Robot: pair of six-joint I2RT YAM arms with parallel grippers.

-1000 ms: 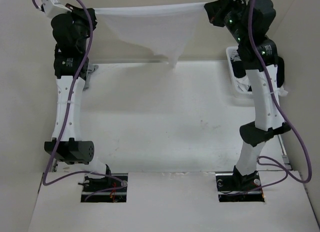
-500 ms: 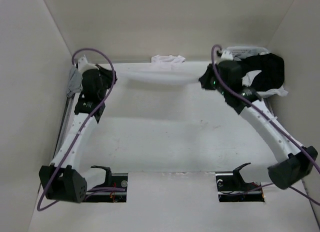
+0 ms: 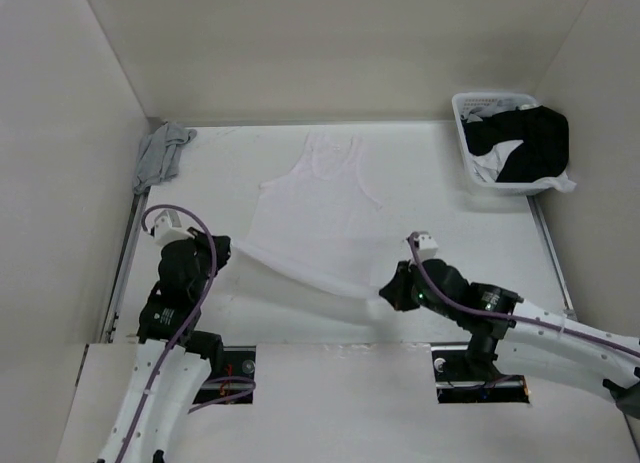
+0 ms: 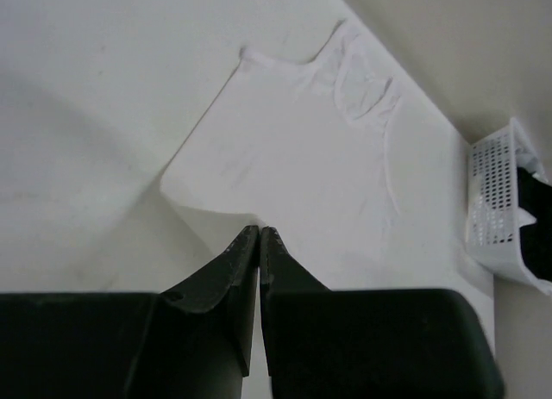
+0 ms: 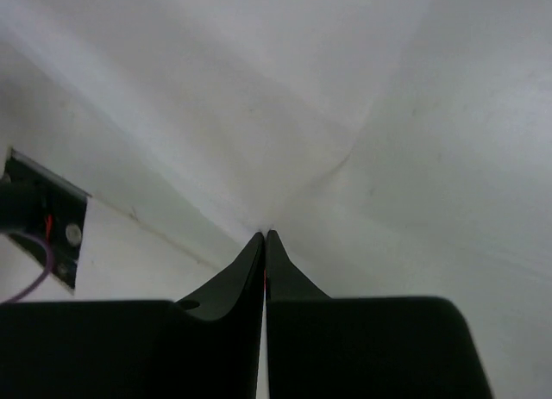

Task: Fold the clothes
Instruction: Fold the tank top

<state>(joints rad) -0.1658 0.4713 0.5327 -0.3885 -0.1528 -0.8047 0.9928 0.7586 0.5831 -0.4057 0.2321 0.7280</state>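
The clothes, a white sleeveless tank top [image 3: 315, 208], lie spread on the table with the neck and straps toward the far wall. The hem is lifted slightly at the near side. My left gripper [image 3: 230, 251] is shut on the hem's left corner, and the left wrist view shows its tips [image 4: 260, 230] pinched on the tank top [image 4: 293, 158]. My right gripper [image 3: 388, 291] is shut on the hem's right corner. In the right wrist view the tank top [image 5: 285, 97] creases in toward that gripper's closed tips [image 5: 265, 234].
A grey cloth [image 3: 160, 153] is bunched at the far left corner. A white basket [image 3: 462, 118] holding black garments [image 3: 525, 143] stands at the far right. Walls enclose the table on three sides. The arm bases sit at the near edge.
A second ago both grippers held the tank top stretched high at the back. They have since come down and drawn back toward the near edge, laying it flat on the table.
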